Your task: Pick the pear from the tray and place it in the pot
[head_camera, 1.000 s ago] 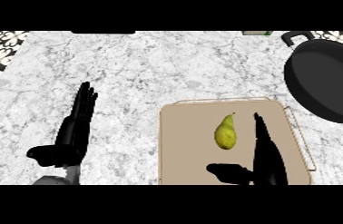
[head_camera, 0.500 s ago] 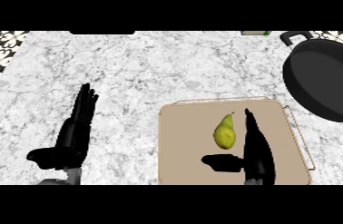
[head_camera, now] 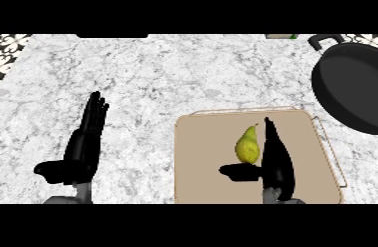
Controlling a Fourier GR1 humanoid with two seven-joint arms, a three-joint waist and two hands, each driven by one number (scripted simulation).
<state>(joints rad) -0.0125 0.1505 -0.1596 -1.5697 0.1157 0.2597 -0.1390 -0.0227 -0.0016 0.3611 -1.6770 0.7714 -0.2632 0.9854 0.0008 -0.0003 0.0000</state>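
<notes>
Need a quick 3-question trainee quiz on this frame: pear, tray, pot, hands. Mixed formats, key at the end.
1. True or false: the pear lies in the pot.
2. Which hand is next to the pear? A) left hand B) right hand
3. Fill in: the pot sits at the view's upper ____ edge.

Key: 1 false, it lies on the tray; 2 B; 3 right.

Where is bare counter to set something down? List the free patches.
Free: the marble counter between the left hand and the tray, and the stretch above the tray, left of the pot. Crowded: the tray's middle, where the right hand flanks the pear.
</notes>
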